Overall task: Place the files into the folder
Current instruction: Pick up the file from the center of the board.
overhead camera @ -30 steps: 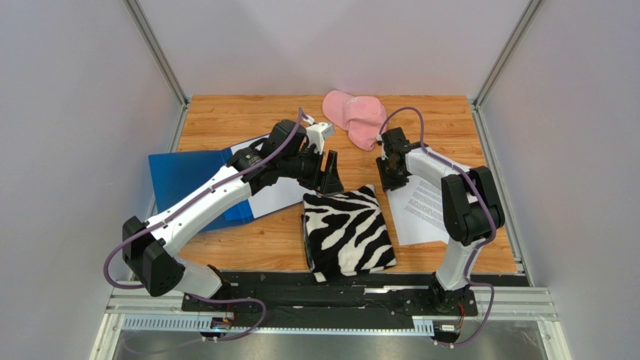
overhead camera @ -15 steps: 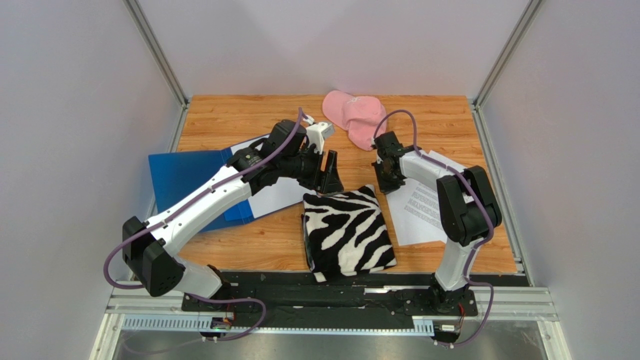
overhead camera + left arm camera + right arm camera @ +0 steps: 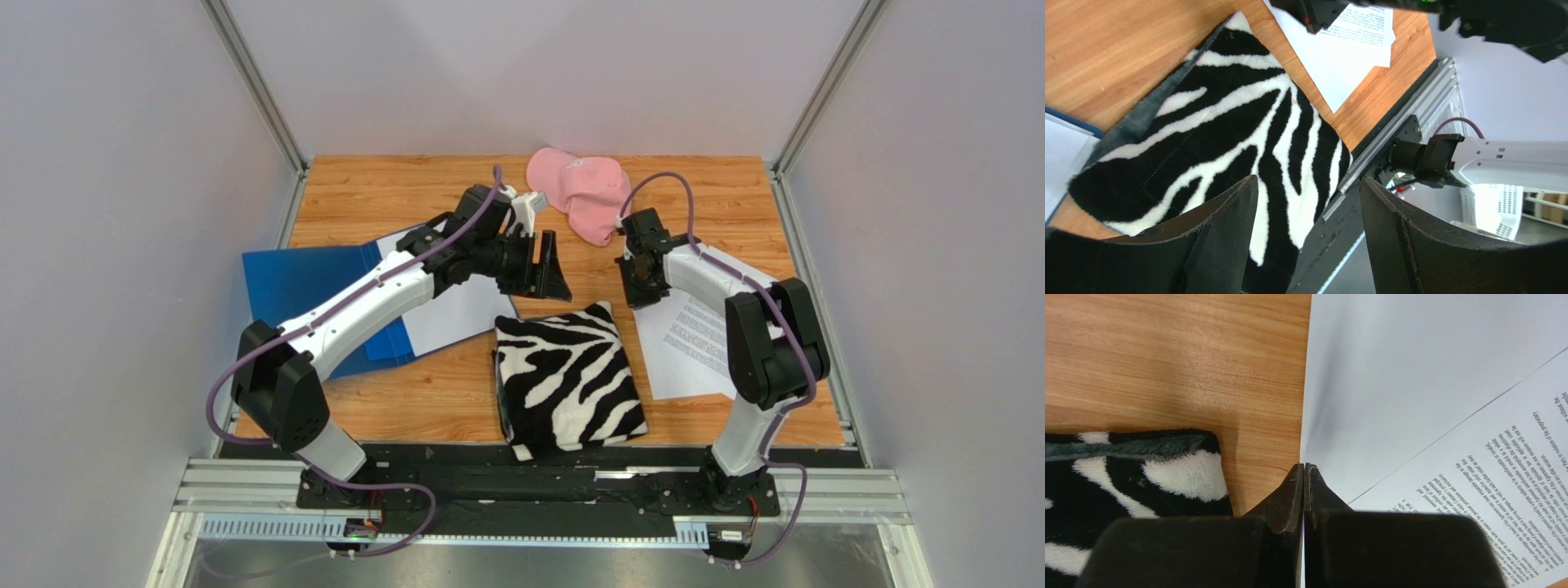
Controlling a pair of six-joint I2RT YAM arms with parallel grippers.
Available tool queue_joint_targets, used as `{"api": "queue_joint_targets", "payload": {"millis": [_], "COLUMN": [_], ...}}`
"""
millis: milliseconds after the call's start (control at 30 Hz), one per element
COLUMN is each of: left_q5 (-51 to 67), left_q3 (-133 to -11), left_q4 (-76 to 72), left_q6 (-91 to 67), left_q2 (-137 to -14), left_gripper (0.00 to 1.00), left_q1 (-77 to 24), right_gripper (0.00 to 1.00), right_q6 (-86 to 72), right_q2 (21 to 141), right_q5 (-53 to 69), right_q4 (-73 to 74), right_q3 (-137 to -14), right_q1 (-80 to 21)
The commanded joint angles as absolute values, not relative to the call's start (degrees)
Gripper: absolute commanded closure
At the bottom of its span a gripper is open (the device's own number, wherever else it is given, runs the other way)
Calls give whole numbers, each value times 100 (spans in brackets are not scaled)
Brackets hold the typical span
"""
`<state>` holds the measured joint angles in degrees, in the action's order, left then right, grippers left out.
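on the files (image 3: 1438, 386), dense print, unreadable

Cloth (image 3: 567, 377): zebra-striped, folded, just nearward of left gripper (image 3: 550, 276).
Cap (image 3: 577, 190): pink, beyond right gripper (image 3: 639, 292).
Table (image 3: 368, 184): wood, beneath both.

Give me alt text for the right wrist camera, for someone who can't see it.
The right gripper is closed on the edge of a blank white sheet, with a printed sheet at lower right. A zebra-striped cloth lies at lower left on the wooden table.
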<state>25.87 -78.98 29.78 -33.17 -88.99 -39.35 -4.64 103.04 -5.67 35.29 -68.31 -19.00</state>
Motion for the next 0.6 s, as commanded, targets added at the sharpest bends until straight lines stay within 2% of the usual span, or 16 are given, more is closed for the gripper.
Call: {"api": "queue_joint_targets", "payload": {"millis": [0,67,100,167,200,267,300,400,567], "left_q5": [3015,3041,3058,3102,3163,3199,3191,3103,3050], "left_q3": [-8332,-8393,-8394,-8376,-8376,-8332,-8297,-8218,-8340], "left_q4": [2689,2698,2690,2716,2785,2839,2882,3023,3436], "left_q6": [-3525,-3481,-3437,-3375,-3288,-3200,-3095,-2805,-2286], "left_q2": [-9079,-9132,-9141,-9141,-9141,-9097,-9071,-8921,-8929], "left_gripper": [30,30,30,30,30,30,30,30,29], "left_q1": [-3946,-3946,-3938,-3946,-3955,-3964,-3973,-3973,-3973], "right_gripper": [100,100,95,77,59,48,39,29,25], "right_q6": [-903,-1133,-1430,-1721,-1931,-2012,-2013,-2083,-2136], "right_q2": [9818,9590,9467,9021,8852,8562,8378,8366,9122], "right_q5": [-89,535,458,361,247,290,264,53,105], "right_q4": [3375,3296,3313,3252,3174,3085,3041,2831,2725], "right_q3": [-6979,-6839,-6768,-6357,-6180,-5925,-5767,-5669,-6099], "right_q1": [-1495,-1109,-994,-573,-406,252,464,1237,2152]}}
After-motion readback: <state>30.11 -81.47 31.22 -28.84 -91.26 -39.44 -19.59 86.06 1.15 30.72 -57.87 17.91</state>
